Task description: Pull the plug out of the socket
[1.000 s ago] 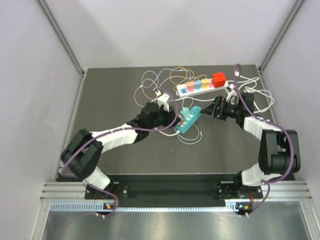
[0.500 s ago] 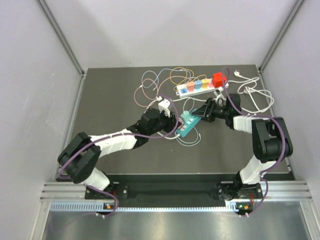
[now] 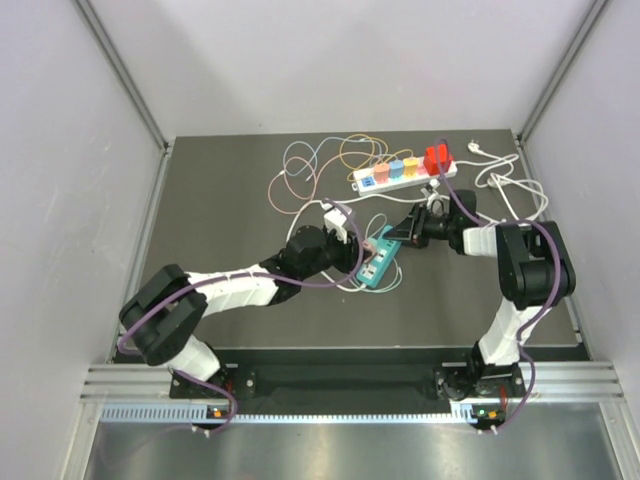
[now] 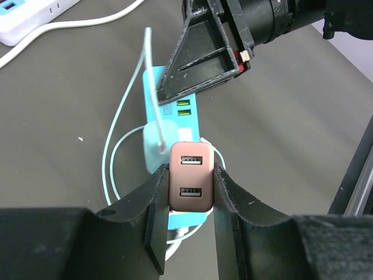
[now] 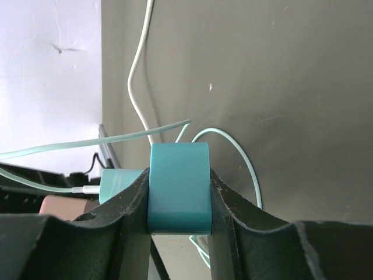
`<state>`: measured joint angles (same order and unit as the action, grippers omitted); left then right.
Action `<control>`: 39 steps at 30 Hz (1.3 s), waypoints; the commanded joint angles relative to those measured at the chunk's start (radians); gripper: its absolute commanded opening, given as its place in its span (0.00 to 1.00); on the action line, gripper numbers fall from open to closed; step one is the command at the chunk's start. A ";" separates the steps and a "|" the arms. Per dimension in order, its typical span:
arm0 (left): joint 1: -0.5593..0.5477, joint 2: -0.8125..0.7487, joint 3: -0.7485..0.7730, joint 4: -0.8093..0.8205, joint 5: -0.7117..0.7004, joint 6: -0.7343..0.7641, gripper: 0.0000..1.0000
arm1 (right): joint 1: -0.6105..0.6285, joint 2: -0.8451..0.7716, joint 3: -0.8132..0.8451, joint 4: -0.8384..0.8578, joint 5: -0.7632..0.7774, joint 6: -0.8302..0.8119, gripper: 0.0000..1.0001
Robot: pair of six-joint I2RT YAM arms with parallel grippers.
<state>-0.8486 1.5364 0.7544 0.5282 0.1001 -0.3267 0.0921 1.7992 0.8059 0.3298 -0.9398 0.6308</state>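
Observation:
The socket is a teal power strip point(image 3: 377, 262) point(image 4: 152, 137) held up off the table at mid-table with its thin teal cable looped around it. A pinkish-brown plug point(image 4: 190, 184) with two USB ports stands in the strip. My left gripper point(image 3: 352, 244) point(image 4: 187, 195) is shut on this plug, one finger on each side. My right gripper point(image 3: 400, 232) point(image 5: 178, 201) is shut on the far end of the teal strip point(image 5: 179, 186), its fingers pressed against its top and underside. In the right wrist view a mint adapter point(image 5: 121, 184) sits behind that end.
A white power strip point(image 3: 400, 173) carrying several coloured plugs lies at the back. Thin coloured cables point(image 3: 310, 160) coil to its left. A white cord point(image 3: 512, 192) loops at the back right. Grey walls enclose the dark table point(image 3: 230, 210).
My right gripper has moved left to the teal strip and closed on its end. The strip has swung nearer to upright in the top view. My left gripper kept its hold on the plug.

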 commanded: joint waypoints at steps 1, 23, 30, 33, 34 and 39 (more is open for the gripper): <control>-0.012 -0.033 -0.036 0.144 -0.002 -0.005 0.00 | -0.035 0.005 -0.005 0.106 -0.097 -0.008 0.00; 0.621 -0.260 -0.080 -0.194 -0.470 0.011 0.00 | -0.118 0.014 -0.014 0.265 -0.240 0.072 0.00; 0.971 0.130 0.092 -0.055 -0.035 -0.274 0.00 | -0.130 0.003 -0.011 0.256 -0.243 0.076 0.00; 1.020 0.264 0.190 -0.013 0.007 -0.359 0.00 | -0.134 0.003 -0.008 0.255 -0.243 0.078 0.00; 1.028 0.292 0.210 0.005 0.012 -0.380 0.00 | -0.134 0.003 -0.007 0.255 -0.243 0.078 0.00; 1.071 0.470 0.335 0.111 0.019 -0.518 0.00 | -0.137 0.009 -0.005 0.253 -0.243 0.078 0.00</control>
<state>0.2058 1.9457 1.0111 0.4847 0.0624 -0.7227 -0.0353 1.8359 0.7704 0.5339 -1.1347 0.7006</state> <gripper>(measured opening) 0.356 0.349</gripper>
